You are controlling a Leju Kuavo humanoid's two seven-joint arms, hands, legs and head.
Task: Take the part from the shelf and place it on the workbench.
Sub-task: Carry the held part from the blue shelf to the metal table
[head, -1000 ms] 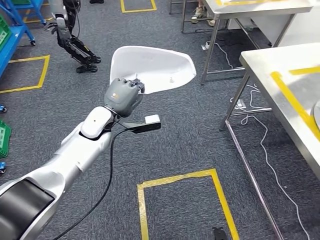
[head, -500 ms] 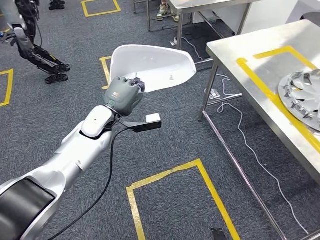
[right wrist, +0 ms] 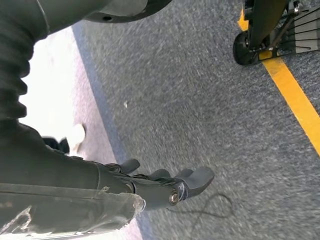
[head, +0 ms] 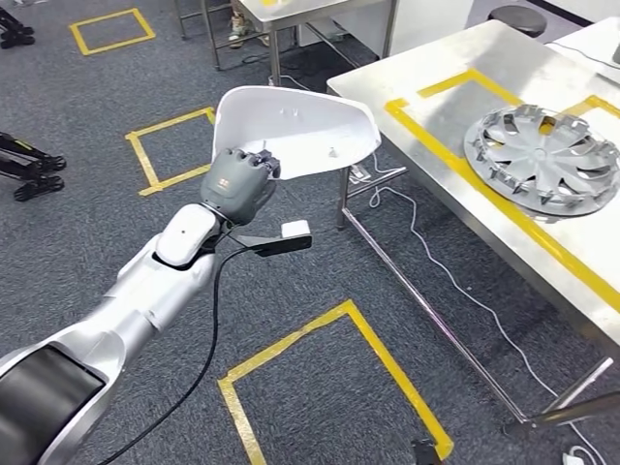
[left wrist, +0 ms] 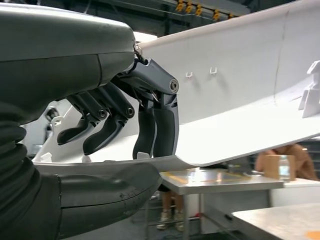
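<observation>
Part: the white part (head: 293, 126) is clamped at its near edge by the left hand (head: 237, 184), over the floor, short of the counter (head: 439, 126).
Right hand (right wrist: 166, 187): fingers extended, nothing held.
Advice: part to be kept level, lowered beside the wheel cover (head: 544, 155).

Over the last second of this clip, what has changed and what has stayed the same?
The whole view swung: the robot turned toward the workbench, so the silver wheel cover on it came into sight. The left hand kept its grip on the white part, held out in the same pose.
</observation>
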